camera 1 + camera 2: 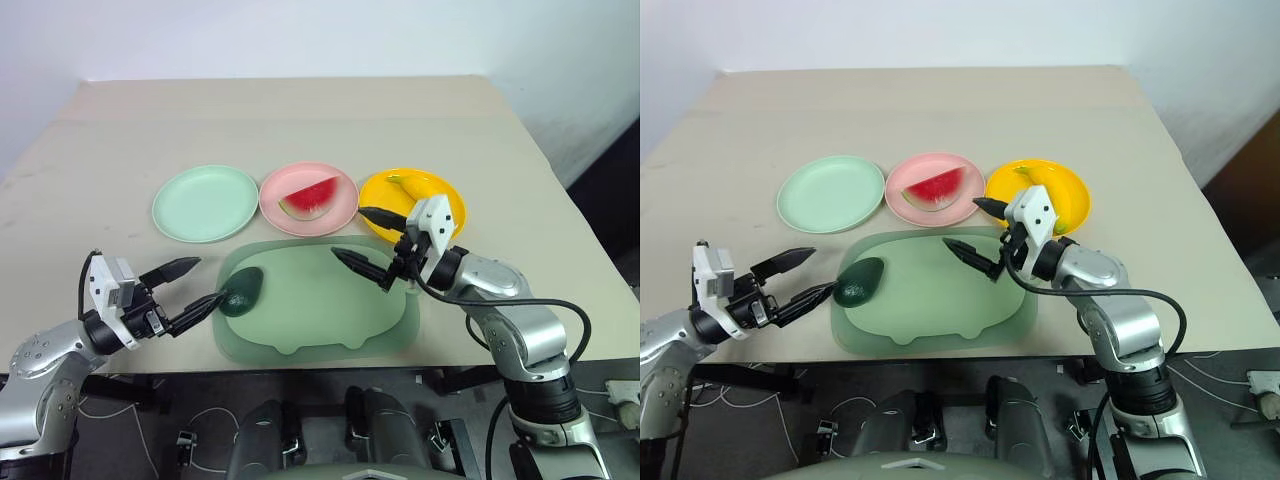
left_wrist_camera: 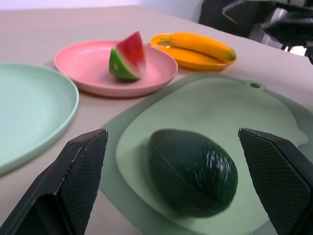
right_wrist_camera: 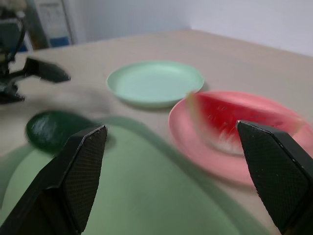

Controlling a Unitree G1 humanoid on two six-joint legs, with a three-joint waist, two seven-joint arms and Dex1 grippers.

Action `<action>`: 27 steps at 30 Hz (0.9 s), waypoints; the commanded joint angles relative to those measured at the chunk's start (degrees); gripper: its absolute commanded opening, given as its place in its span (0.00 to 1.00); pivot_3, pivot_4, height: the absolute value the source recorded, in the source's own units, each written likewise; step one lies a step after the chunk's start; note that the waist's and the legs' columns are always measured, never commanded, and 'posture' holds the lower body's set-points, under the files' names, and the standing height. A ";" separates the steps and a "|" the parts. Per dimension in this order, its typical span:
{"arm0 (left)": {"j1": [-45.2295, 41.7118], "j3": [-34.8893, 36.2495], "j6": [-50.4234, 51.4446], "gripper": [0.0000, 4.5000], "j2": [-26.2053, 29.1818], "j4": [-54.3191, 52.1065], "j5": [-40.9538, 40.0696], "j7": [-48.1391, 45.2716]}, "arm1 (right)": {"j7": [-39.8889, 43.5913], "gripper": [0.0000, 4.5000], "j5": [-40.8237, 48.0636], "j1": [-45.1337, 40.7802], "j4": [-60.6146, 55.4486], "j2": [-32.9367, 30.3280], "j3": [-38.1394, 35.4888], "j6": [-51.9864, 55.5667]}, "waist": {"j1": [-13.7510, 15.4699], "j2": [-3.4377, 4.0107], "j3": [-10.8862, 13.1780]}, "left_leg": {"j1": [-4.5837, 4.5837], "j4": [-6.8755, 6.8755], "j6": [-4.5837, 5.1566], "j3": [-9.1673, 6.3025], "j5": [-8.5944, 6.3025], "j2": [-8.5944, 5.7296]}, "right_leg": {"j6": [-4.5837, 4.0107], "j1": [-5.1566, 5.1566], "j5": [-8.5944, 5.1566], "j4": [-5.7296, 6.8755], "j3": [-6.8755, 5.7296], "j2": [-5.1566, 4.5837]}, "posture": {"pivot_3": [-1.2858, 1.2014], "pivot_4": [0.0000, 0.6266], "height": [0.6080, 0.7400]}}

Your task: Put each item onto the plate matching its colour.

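Avocado (image 1: 241,290) lies on the left part of the pale green mat (image 1: 330,320), near the table's (image 1: 300,120) front edge. Watermelon wedge (image 1: 309,197) on pink plate (image 1: 340,200), banana (image 1: 410,188) on yellow plate (image 1: 445,195); mint plate (image 1: 205,203) bare. Left gripper (image 1: 191,286) fingers spread beside the avocado; right gripper (image 1: 368,241) released over the mat, holding nothing.

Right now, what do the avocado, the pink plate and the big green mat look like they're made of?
Avocado: probably moulded plastic, dark green, with glossy highlights on a finely wrinkled skin. Pink plate: likely hard plastic, smooth satin finish, thin even rim. Mat: thin and flat, matte; perhaps silicone or soft plastic, hard to tell.
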 commanded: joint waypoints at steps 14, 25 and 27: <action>-6.66 -9.52 3.61 1.00 -2.83 -3.53 3.25 7.23 | -2.17 1.00 -0.68 -1.96 -0.83 -0.87 0.16 -0.26 | 0.23 0.00 0.00 | 0.01 0.01 0.01 -0.07 0.00 0.00 | -0.08 0.17 0.07 -0.18 -0.07 0.02 | 0.52 0.24 0.67; -9.91 -13.46 2.73 1.00 -2.66 0.57 8.80 8.51 | -3.31 1.00 -1.91 -0.24 -0.75 -1.91 -0.48 -0.76 | 0.25 -0.01 0.00 | 0.02 0.03 0.01 -0.07 0.00 0.01 | -0.08 0.18 0.07 -0.17 -0.07 0.03 | 0.52 0.24 0.67; -9.94 -13.38 2.63 1.00 -2.75 0.89 9.06 8.27 | -3.51 1.00 -2.07 -0.11 -0.56 -1.91 -0.41 -0.85 | 0.23 -0.01 0.00 | 0.02 0.03 0.01 -0.07 0.00 0.00 | -0.08 0.18 0.07 -0.17 -0.07 0.03 | 0.52 0.24 0.67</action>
